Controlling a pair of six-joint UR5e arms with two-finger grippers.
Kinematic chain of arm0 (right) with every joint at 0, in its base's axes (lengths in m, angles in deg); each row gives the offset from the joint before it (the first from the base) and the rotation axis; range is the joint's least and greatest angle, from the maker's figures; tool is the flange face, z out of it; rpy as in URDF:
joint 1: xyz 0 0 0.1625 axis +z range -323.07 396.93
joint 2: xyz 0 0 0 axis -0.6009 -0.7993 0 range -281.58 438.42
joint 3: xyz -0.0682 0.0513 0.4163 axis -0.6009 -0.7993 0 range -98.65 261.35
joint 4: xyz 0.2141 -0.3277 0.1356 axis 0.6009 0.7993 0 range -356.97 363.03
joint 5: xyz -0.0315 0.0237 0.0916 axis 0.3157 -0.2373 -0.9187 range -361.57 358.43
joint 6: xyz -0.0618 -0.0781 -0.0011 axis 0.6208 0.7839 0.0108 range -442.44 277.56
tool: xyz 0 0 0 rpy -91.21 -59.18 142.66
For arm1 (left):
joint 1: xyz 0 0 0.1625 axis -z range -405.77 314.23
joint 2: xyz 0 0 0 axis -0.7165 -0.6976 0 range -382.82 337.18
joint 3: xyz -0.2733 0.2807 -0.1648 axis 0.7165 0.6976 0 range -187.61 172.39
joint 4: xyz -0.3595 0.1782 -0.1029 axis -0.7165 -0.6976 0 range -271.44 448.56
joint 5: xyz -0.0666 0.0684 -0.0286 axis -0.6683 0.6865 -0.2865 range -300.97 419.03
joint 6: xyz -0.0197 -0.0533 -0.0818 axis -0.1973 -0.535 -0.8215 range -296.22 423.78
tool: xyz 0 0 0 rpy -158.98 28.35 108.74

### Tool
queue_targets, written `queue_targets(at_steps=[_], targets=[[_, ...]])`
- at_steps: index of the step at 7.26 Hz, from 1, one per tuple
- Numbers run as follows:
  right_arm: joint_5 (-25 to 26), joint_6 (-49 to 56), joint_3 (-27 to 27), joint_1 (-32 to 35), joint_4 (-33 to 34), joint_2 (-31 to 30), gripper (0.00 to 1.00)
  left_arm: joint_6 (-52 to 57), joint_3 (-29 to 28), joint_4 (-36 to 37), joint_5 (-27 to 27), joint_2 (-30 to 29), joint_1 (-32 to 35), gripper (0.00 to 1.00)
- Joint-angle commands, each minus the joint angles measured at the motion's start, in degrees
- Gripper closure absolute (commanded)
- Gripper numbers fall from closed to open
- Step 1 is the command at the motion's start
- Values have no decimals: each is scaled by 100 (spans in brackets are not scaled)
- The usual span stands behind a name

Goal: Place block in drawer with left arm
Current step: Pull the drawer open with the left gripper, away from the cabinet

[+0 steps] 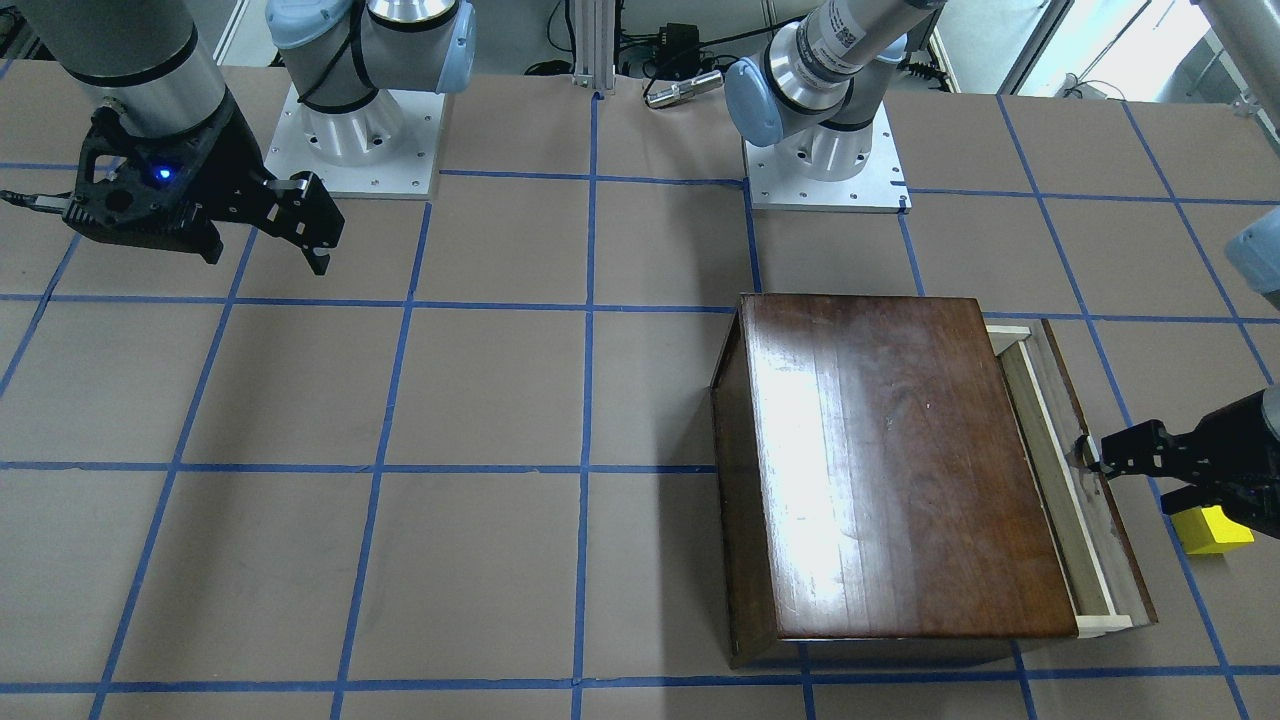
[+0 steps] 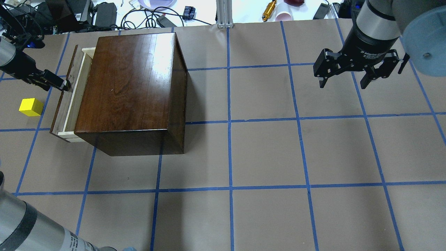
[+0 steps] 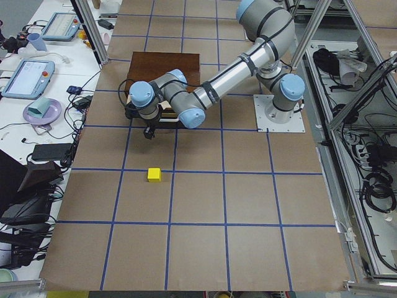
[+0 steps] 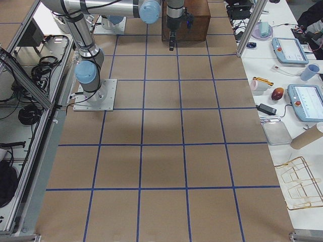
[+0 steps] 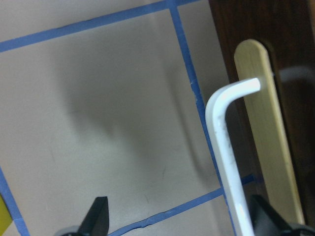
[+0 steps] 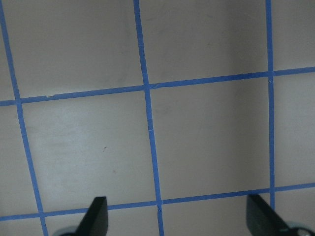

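The yellow block (image 2: 30, 106) sits on the table left of the dark-brown box (image 2: 132, 87); it also shows in the front view (image 1: 1212, 530) and the left side view (image 3: 154, 175). The drawer (image 2: 71, 94) is pulled out a little, with its pale wood showing (image 1: 1060, 480). My left gripper (image 2: 65, 85) is at the drawer's front by the handle (image 5: 226, 147). In the left wrist view it (image 5: 179, 219) is open, with the white handle just inside the right finger. My right gripper (image 2: 343, 83) hangs open and empty above the table, far from the box (image 1: 265, 258).
Both arm bases (image 1: 825, 170) are bolted to the table's robot side. Cables and small items (image 2: 146, 14) lie beyond the table's far edge. The blue tape grid (image 6: 147, 123) lies under the right gripper.
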Motion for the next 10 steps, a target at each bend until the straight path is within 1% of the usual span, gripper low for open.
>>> queue_targets(at_steps=[1, 2, 10], targets=[[0, 0, 0, 3, 0, 0, 0, 20, -30, 9, 20, -5, -12, 0], [0, 0, 0, 3, 0, 0, 0, 133, -126, 0, 247, -58, -12, 0], [0, 0, 0, 3, 0, 0, 0, 433, -250, 0, 302, -146, -223, 0]])
